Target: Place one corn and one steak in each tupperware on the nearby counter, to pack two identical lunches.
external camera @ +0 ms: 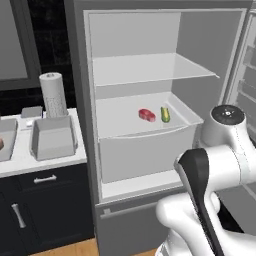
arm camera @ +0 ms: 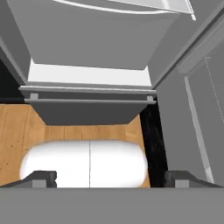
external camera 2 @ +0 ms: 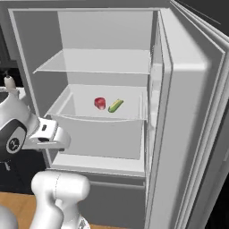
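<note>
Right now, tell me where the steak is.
The steak lies on the open fridge's lower shelf, just left of the corn in the left base view.

Lighting: even, diffuse, rendered; fridge interior [external camera: 145, 75] bright, surrounding cabinets dark. Shadows: soft, faint. Glare: none. Sharpness: slightly soft, low-resolution throughout.

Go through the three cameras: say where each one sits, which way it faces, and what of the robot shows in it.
Left base view: behind the arm, to its left, facing the open fridge and counter; arm at lower right.
Right base view: behind, to its right, facing the fridge; arm at lower left.
Hand view: on the hand, looking down the fridge front to the wood floor; open end effector at the bottom.
Both base views share the steak and corn in the fridge.
</note>
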